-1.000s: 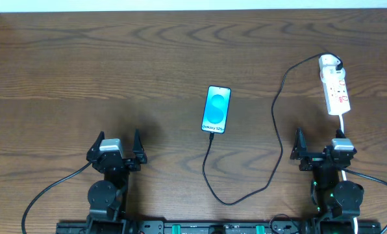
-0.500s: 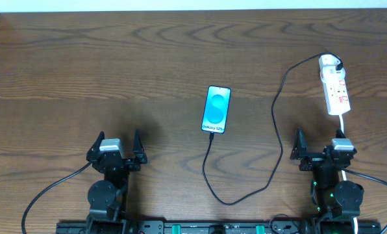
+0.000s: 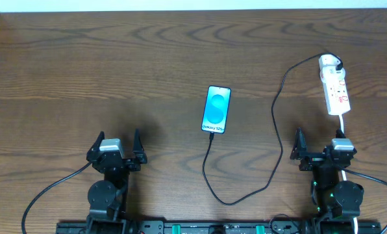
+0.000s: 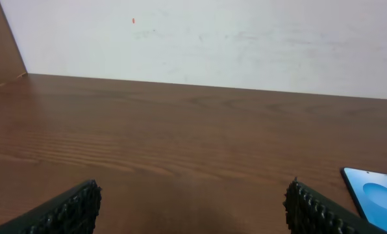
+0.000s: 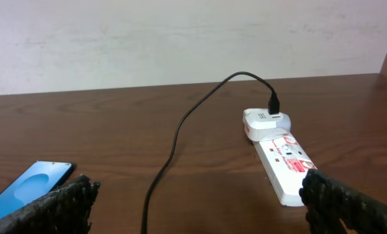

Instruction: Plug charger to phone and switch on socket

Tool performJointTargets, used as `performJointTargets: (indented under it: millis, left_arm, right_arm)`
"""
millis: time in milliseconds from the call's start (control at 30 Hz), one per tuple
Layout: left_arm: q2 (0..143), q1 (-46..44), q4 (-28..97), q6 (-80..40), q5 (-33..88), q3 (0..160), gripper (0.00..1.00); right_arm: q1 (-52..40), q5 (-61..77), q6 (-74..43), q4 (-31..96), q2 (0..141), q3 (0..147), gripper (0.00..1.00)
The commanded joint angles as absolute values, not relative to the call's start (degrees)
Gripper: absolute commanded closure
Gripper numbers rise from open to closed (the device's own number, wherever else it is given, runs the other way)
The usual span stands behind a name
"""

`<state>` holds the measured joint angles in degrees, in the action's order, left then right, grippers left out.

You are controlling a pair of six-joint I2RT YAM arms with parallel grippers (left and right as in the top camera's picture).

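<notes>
On the left near edge of the table (image 3: 63, 78), the left gripper (image 3: 118, 138) is held up with its 2 fingers spread wide and nothing between them, parked well apart from every task item; its own camera shows only bare wood and a corner of the phone (image 3: 217, 109) at the far right. Toward the middle, the phone lies flat, screen up and lit blue, its text end facing the robot. That end meets the tip of the charger (image 3: 274, 104), so the tip looks plugged in or at least touching the port, though whether it is fully seated cannot be told from above. From there the cable runs toward the robot, bends in a slack loop, then climbs away on the right to a black plug set in a white block (image 3: 330, 63) at the far end of the socket (image 3: 335, 91). The slack suggests nothing is pulling on the phone. Just short of the socket, near its white cord (image 3: 344, 123), the right gripper (image 3: 323, 146) rests with jaws fully apart and empty. Being the closer arm, it seems best placed to reach the switches, whose state is too small to read. Judging by this layout, the switch looks like the remaining step.
</notes>
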<state>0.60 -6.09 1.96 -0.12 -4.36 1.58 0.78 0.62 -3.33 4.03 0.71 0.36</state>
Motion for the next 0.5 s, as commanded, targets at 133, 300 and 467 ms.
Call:
performJointTargets:
  millis: [133,300,467]
  left_arm:
    - [0.2,-5.8,3.9,0.2,-4.6,0.2,0.1]
    - [0.2,-5.8,3.8,0.2,-4.6,0.2,0.1]
    - [0.2,-5.8,3.8,0.2,-4.6,0.2,0.1]
  right_arm:
    - [0.1,1.0,-2.5,4.3,0.4,0.3,0.01]
    - [0.1,1.0,-2.5,4.3,0.4,0.3,0.01]
    - [0.1,1.0,-2.5,4.3,0.4,0.3,0.01]
